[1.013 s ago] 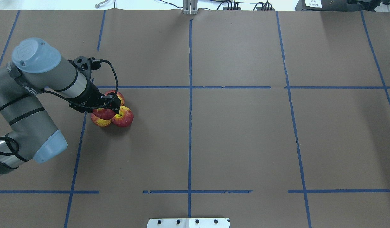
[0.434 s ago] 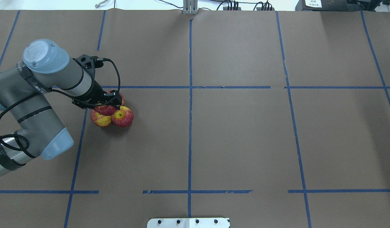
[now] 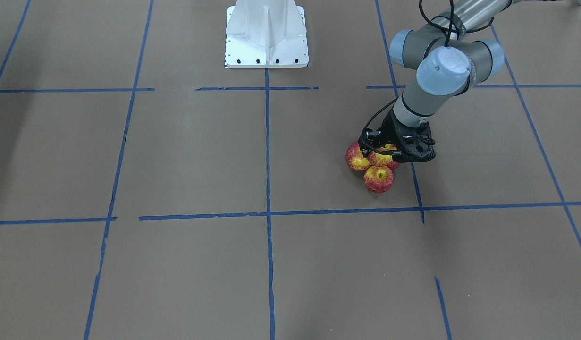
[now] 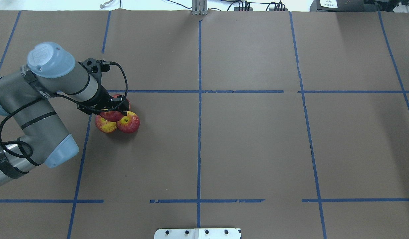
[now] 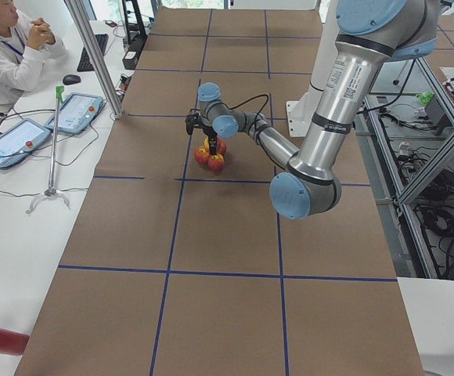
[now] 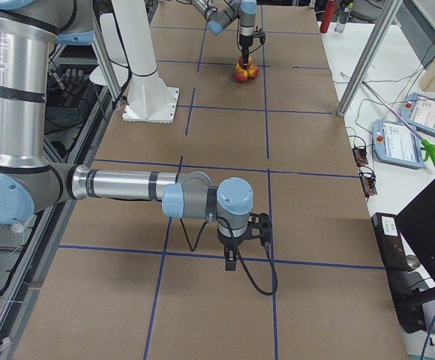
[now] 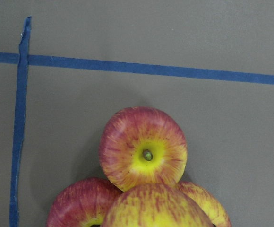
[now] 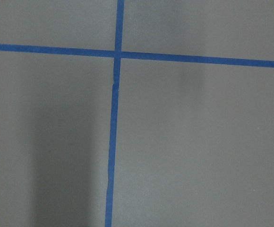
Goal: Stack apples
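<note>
Three red-and-yellow apples lie touching in a cluster: a near-left apple [image 4: 105, 125], a near-right apple [image 4: 128, 122] and a far apple [image 4: 122, 99] half hidden by the wrist. A fourth apple [image 4: 112, 115] sits on top of them, and my left gripper [image 4: 113, 111] is shut on it. In the front-facing view the left gripper [image 3: 383, 150] holds the top apple [image 3: 383, 158] above the front apple [image 3: 378, 179]. The left wrist view shows the held apple [image 7: 156, 208] at the bottom edge. My right gripper [image 6: 232, 259] points down at bare table, and I cannot tell whether it is open.
Brown paper with blue tape lines [image 4: 199, 99] covers the table. The white robot base plate [image 3: 266, 35] is at the robot's side. An operator [image 5: 12, 47] sits past the far table edge beside tablets [image 5: 74, 110].
My left arm has swung slightly away from the robot and right. The gripper and its apple have shifted a little toward the far apple, staying over the cluster.
</note>
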`<state>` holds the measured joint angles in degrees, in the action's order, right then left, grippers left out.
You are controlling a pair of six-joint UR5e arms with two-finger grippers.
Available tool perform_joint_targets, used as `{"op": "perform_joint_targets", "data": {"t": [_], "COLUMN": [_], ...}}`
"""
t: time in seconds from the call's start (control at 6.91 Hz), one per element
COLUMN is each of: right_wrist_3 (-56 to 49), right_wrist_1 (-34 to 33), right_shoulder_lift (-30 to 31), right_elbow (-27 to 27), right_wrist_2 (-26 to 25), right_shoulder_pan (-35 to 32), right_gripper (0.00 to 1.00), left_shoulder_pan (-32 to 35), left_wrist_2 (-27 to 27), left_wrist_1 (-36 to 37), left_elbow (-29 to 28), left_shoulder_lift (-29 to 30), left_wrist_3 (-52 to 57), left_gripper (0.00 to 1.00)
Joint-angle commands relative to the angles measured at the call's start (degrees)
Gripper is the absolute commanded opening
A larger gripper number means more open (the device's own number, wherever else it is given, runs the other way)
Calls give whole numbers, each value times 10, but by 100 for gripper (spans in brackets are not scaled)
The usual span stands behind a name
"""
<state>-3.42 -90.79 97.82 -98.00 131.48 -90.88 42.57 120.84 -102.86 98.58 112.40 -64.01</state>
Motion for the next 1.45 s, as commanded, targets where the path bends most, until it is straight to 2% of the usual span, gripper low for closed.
{"op": "perform_joint_targets", "data": {"t": [0.0, 0.43, 0.58, 0.87, 1.01, 1.3], "right_wrist_3": [1, 0, 0, 0, 1, 1], "right_wrist_1": [0, 0, 0, 0, 0, 0], "right_shoulder_lift": [0, 0, 0, 0, 0, 0], "right_elbow": [0, 0, 0, 0, 0, 0], "right_wrist_2": [0, 0, 0, 0, 0, 0], "right_shoulder_pan": [0, 0, 0, 0, 0, 0], "right_gripper": [100, 100, 100, 100, 100, 100], "left_shoulder_pan": [0, 1, 12, 99, 121, 188], "left_wrist_2": [-11, -11, -11, -11, -7, -2], "left_wrist_1": [0, 1, 4, 57, 102, 116], "left_elbow": [3, 10, 44, 124, 163, 178], "left_shoulder_lift": [0, -1, -9, -28, -34, -94], "left_wrist_3": [-1, -1, 0, 24, 88, 218], "left_gripper": [100, 100, 100, 100, 100, 100]}}
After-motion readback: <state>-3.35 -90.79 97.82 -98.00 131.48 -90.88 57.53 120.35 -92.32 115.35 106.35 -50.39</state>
